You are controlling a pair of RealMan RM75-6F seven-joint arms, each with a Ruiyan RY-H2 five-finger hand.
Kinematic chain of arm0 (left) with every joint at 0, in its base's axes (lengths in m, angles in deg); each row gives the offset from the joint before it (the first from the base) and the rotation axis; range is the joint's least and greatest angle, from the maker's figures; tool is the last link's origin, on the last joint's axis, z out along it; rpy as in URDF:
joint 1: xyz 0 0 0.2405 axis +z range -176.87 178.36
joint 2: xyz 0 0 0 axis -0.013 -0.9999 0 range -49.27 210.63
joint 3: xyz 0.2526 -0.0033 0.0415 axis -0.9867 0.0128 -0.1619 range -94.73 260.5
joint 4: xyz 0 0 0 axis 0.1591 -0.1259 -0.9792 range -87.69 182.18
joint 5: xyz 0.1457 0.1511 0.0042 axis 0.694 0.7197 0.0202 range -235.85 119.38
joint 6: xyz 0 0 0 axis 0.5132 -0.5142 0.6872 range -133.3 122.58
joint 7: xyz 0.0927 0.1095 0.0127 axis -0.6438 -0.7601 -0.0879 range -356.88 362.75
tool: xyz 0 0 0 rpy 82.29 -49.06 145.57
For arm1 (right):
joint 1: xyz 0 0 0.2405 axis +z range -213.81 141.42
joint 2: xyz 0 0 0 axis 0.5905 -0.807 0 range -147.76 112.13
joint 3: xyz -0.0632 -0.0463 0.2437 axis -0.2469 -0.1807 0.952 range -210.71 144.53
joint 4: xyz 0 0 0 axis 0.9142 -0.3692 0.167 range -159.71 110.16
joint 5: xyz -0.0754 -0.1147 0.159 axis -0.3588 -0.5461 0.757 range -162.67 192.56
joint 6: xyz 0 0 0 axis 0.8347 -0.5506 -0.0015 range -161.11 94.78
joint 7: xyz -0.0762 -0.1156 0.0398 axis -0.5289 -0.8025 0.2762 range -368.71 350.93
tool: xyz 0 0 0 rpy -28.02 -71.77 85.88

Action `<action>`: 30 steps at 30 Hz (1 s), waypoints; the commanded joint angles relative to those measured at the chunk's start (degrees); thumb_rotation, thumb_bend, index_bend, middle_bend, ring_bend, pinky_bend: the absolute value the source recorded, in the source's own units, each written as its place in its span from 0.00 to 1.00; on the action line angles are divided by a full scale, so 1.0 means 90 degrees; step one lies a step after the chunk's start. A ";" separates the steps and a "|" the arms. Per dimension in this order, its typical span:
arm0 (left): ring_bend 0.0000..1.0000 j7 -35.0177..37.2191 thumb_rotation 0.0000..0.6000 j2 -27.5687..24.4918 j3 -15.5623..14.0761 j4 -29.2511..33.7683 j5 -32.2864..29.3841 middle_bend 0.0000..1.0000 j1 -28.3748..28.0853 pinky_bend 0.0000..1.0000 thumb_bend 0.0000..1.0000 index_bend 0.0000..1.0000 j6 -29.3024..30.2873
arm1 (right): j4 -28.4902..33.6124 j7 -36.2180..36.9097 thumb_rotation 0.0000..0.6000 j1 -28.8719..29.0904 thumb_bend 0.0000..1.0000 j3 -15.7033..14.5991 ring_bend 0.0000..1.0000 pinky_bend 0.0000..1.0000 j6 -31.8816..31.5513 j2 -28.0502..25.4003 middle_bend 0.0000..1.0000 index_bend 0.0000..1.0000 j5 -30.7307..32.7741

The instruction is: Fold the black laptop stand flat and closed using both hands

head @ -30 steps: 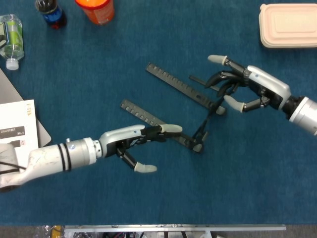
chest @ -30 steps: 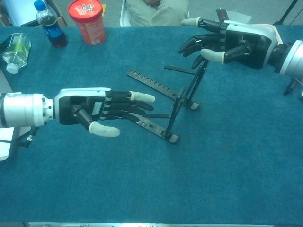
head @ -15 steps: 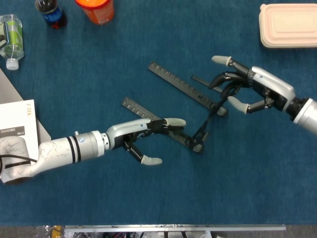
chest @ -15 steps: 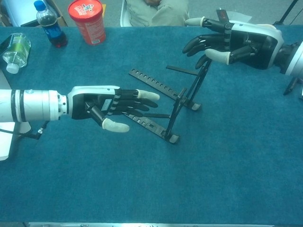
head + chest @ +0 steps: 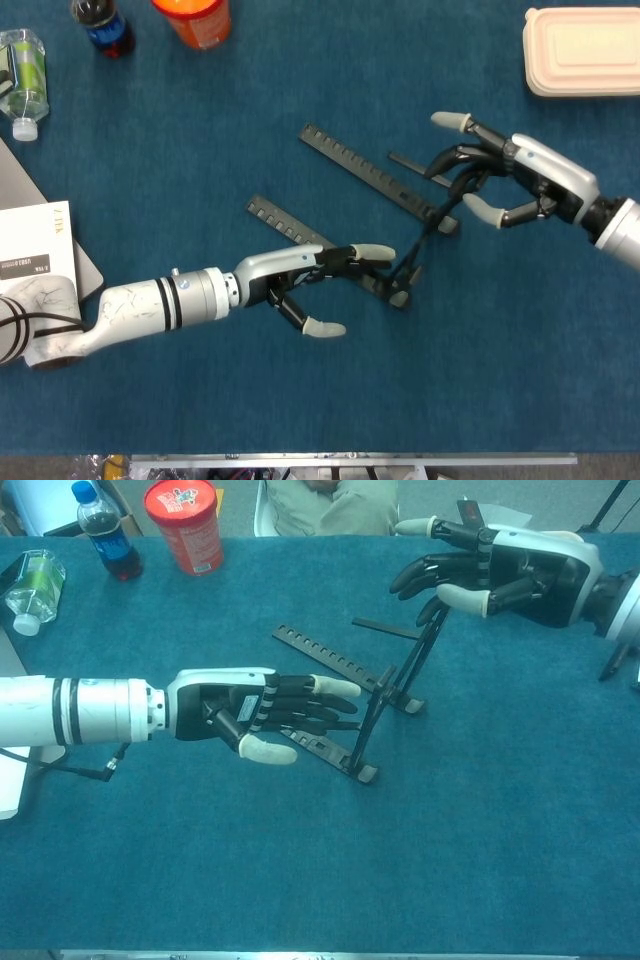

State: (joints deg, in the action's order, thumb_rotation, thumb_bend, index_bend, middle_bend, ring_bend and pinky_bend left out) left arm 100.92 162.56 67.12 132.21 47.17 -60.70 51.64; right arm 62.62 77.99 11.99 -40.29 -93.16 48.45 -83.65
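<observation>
Black laptop stand (image 5: 380, 695) mid-tabletop (image 5: 480, 820); chest view shows its strut raised, head view flattens it. Left hand (image 5: 300, 280) open over near rail. Right hand (image 5: 490, 570) at strut top, grip unclear.

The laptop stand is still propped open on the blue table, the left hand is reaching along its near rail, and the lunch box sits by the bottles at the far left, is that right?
Not quite. The lunch box sits alone at the far right corner, as the head view shows; the bottles are far left. The rest holds: laptop stand propped open, left hand along its near rail.
</observation>
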 commanded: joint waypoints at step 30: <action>0.00 0.0642 1.00 0.0243 -0.0146 -0.0131 0.0025 0.05 -0.0241 0.01 0.28 0.00 0.0272 | -0.0035 0.0052 1.00 -0.0107 0.44 0.0018 0.24 0.35 -0.0082 -0.0028 0.34 0.00 -0.0001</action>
State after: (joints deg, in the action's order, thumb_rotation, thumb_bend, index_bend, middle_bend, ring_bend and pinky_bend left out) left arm 106.65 164.65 65.90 131.13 47.33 -62.82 54.02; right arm 62.30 78.47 11.03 -40.13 -93.90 48.20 -83.66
